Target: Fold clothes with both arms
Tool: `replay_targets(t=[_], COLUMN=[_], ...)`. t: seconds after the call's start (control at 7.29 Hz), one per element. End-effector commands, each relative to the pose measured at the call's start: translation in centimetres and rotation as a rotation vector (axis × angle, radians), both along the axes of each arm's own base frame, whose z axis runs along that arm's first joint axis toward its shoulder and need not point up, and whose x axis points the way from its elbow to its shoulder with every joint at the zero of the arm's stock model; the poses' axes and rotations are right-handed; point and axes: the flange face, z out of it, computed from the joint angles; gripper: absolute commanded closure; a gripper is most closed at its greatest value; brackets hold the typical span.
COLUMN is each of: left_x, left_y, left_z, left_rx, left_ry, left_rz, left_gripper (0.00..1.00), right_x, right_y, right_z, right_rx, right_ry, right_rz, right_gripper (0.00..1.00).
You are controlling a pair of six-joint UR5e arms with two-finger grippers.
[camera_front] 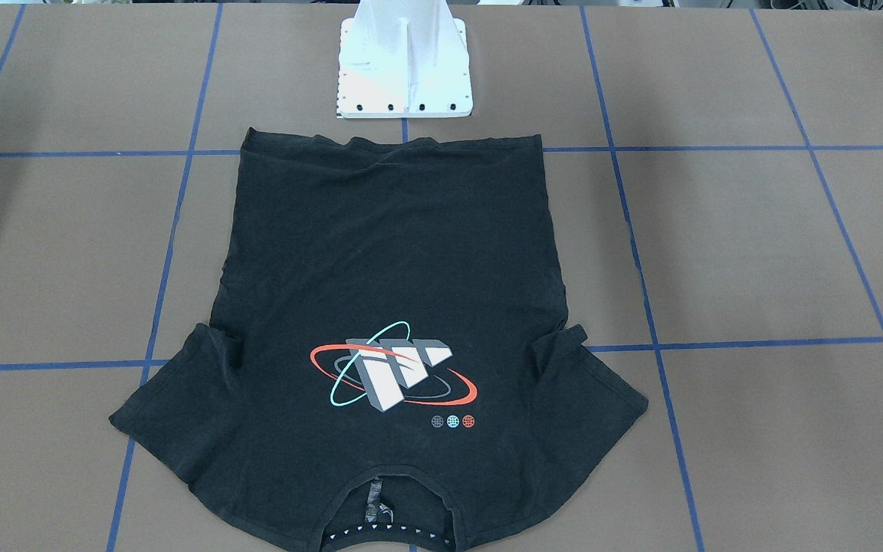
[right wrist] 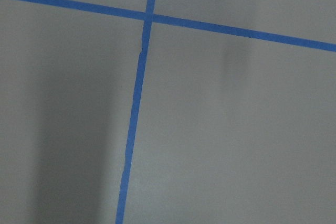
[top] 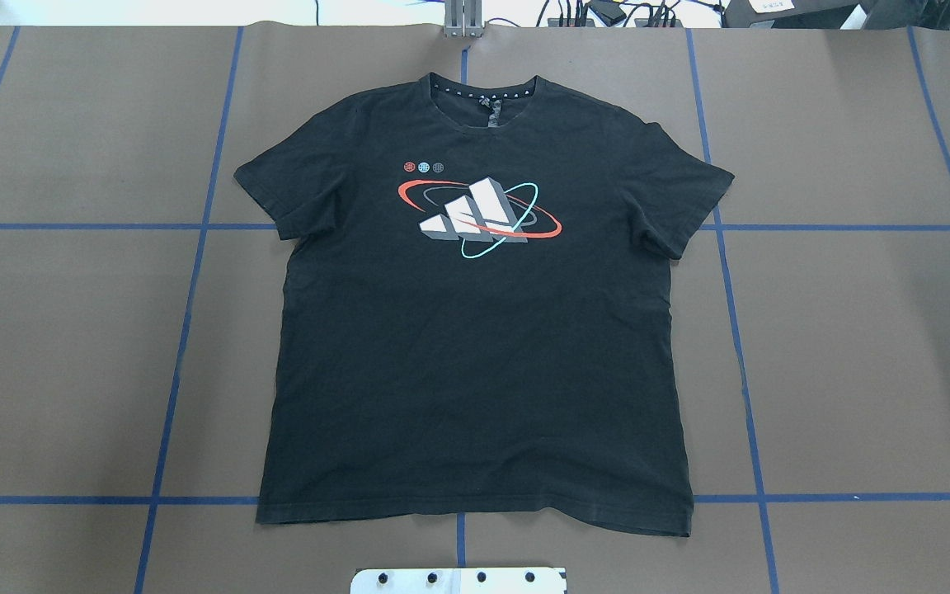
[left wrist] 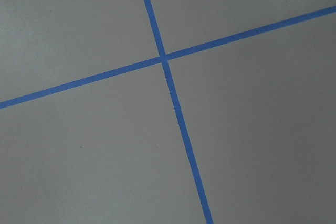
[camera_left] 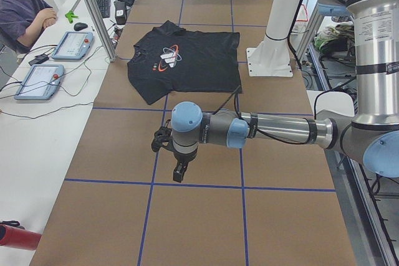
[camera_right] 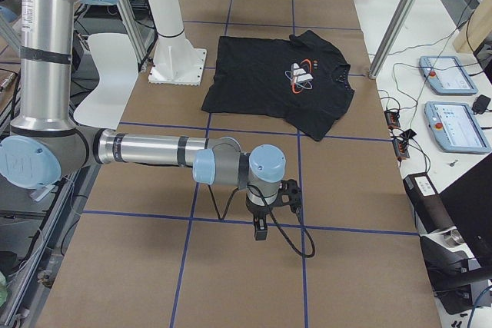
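Note:
The black T-shirt (top: 475, 346) lies spread flat in the middle of the table, logo side up. Its collar points away from the robot and its hem lies near the base. It also shows in the front view (camera_front: 388, 253), the left side view (camera_left: 187, 66) and the right side view (camera_right: 277, 86). My left gripper (camera_left: 179, 171) hangs over bare table well away from the shirt, towards the table's left end. My right gripper (camera_right: 260, 228) hangs over bare table towards the right end. I cannot tell whether either is open or shut. Both wrist views show only table and blue tape.
The white pedestal base (camera_front: 403, 69) stands just behind the shirt's hem. Blue tape lines (top: 186, 330) grid the brown table. An operator (camera_left: 22, 4) sits beyond the table's far edge, by teach pendants (camera_left: 72, 45) and cables.

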Motion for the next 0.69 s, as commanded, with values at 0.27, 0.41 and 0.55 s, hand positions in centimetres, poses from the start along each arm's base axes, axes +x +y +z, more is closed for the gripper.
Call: replay_targets(t=[0.27, 0.41, 0.55], left_x=[0.0, 0.1, 0.1], left_y=[0.0, 0.0, -0.2], left_z=[-1.7, -1.8, -1.9], left_rx=[0.054, 0.057, 0.057], left_ry=[-0.001, 0.0, -0.001], left_rz=[0.001, 0.004, 0.003], left_gripper=[0.0, 0.0, 0.0], right_x=[-0.1, -0.2, -0.3], right_y=[-0.5, -0.6, -1.5], right_z=[-1.7, -1.9, -2.8], right_rx=[0.035, 0.041, 0.071], right_ry=[-0.003, -0.002, -0.002], right_rz=[-0.003, -0.004, -0.005], right_gripper=[0.0, 0.0, 0.0])
